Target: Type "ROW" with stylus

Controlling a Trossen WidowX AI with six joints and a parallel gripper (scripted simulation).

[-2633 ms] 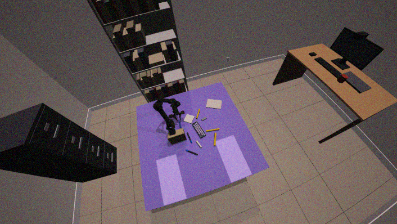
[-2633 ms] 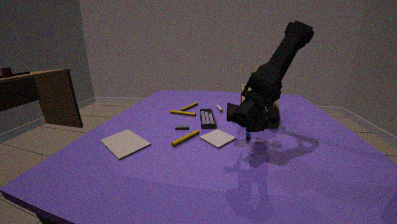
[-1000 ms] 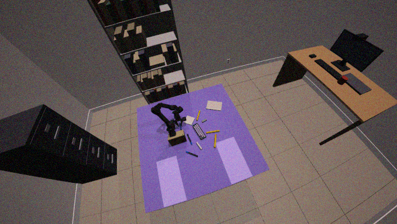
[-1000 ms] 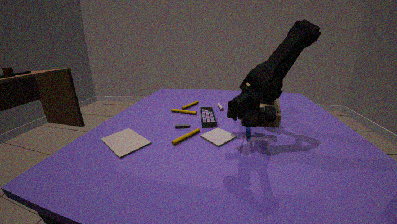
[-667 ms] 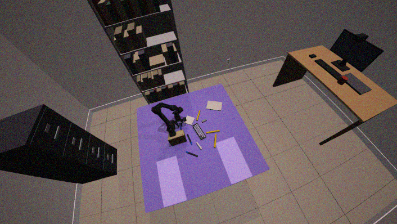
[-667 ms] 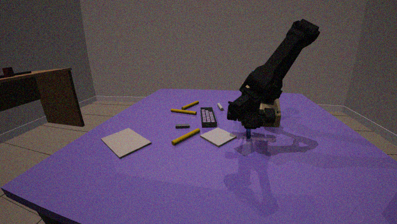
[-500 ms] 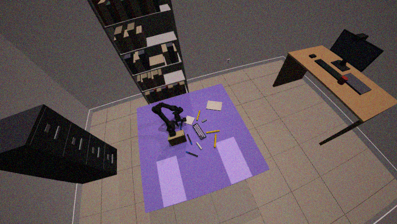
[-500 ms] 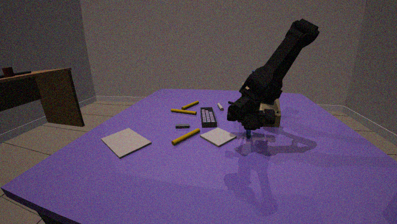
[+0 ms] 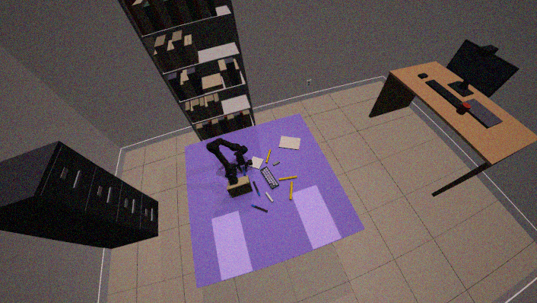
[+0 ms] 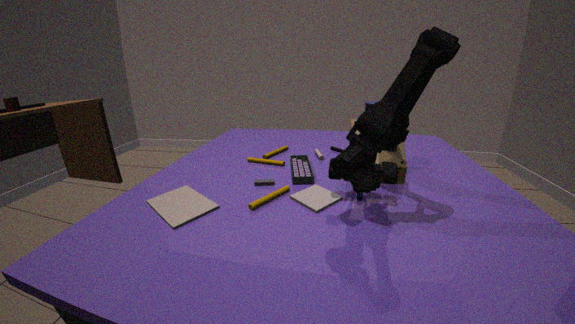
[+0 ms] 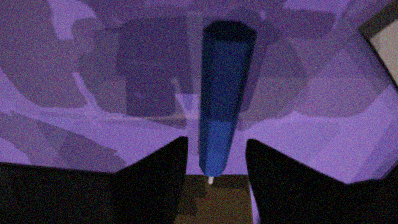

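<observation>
Three yellow sticks lie on the purple table (image 9: 274, 236) (image 10: 244, 264): one near the small pad (image 9: 256, 162) (image 10: 316, 198), two beyond the keyboard (image 9: 269, 177) (image 10: 301, 169) as the exterior camera sees it. Gripper (image 9: 244, 167) (image 10: 360, 188) (image 11: 217, 146) points down, to one side of the keyboard and near the small pad. Jaws part-way open, nothing gripped. Wrist view: blue stylus (image 9: 244, 173) (image 10: 360, 195) (image 11: 220, 100) shows in line with the gap, tip end nearest the fingers, purple visible either side of it. Short white tip; other end dark. Exact height between fingers and stylus: cannot tell. Stylus is apart from the keyboard; no key is being pressed by it.

Arm (image 9: 217, 152) (image 10: 407, 81) arches up from a block (image 9: 239, 188) (image 10: 401, 163) and bends back down to the gripper. Between block and keyboard, a dark pen (image 9: 256, 188) with a blue end; a second, similar pen (image 9: 259, 208) lies farther off. White stick (image 9: 269, 196) (image 10: 319, 154) near the keyboard's end. Small grey bar (image 9: 276, 164) (image 10: 264, 182) on its other side. Large pad (image 9: 290, 142) (image 10: 182, 206) lies flat, well apart from the block.
</observation>
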